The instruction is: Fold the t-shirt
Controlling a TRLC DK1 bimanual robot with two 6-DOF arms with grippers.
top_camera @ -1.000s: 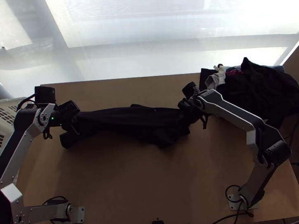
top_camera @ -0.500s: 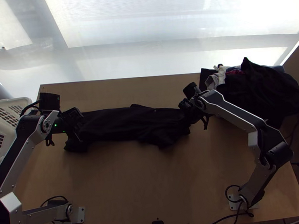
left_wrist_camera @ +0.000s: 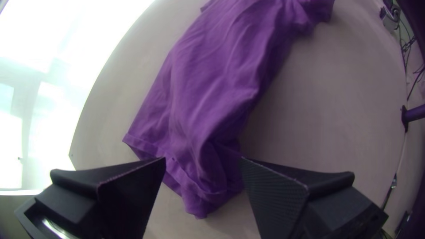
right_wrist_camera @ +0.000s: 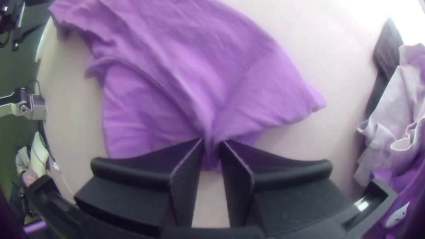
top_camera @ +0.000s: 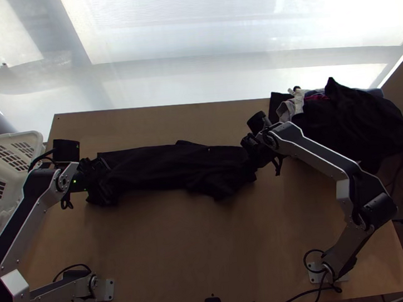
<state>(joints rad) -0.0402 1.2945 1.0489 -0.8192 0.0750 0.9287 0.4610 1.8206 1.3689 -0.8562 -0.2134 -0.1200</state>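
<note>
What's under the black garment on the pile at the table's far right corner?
Pale cloth peeks out beside the black garment at its left, with some red cloth by its far edge. Whatever lies beneath its middle is covered.

ok so the count, going by where stuff is from the shirt: one t-shirt [top_camera: 163, 166], one table [top_camera: 208, 234] under it. Two arms, so one left arm [top_camera: 26, 232] off the shirt's left and one right arm [top_camera: 319, 153] off its right. Two grippers: left gripper [top_camera: 103, 180] at the shirt's left end, right gripper [top_camera: 252, 148] at its right end. Plus one white basket [top_camera: 10, 136] left of the shirt, and one clothes pile [top_camera: 347, 123] to its right.
</note>
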